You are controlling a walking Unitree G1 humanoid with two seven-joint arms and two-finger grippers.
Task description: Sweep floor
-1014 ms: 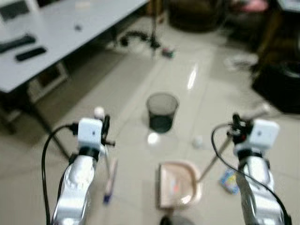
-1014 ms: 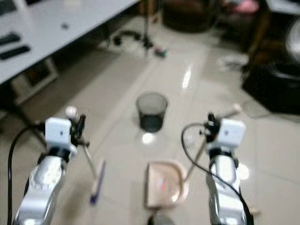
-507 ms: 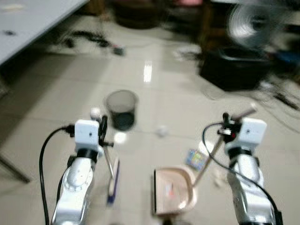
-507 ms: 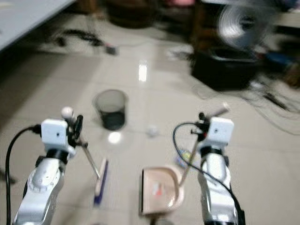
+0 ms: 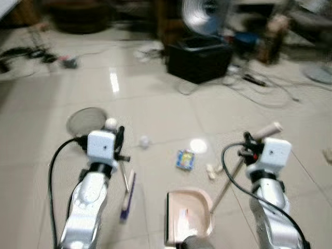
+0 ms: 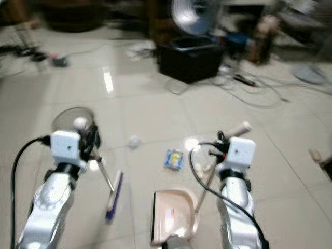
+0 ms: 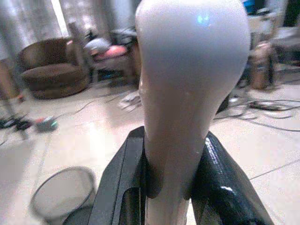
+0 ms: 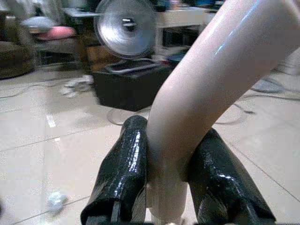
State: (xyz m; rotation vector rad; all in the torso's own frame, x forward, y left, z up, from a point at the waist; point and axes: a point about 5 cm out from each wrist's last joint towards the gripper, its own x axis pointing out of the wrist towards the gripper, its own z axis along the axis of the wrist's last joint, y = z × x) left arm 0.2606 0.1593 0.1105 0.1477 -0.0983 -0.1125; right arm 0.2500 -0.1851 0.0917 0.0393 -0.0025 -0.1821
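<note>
Left tool [image 7: 166, 187] clenched on broom handle [image 7: 187, 93], lower left. Right tool [image 8: 164, 187] clenched on dustpan handle [image 8: 211, 93], lower right. Crumpled paper [image 5: 143, 140] mid-frame on floor [image 5: 155, 109].

1. Left end effector [image 5: 118, 142] sits lower left of the frame, arm raised, black fingers [image 7: 123, 187] pinched tight on a pale handle.
2. Right end effector [image 5: 250, 145] lower right, same deal, clamped.

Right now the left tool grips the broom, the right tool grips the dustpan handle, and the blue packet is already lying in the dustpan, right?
Not quite. The left tool grips the broom and the right tool the dustpan handle, but the left eye view shows the blue packet on the floor beyond the dustpan.
</note>
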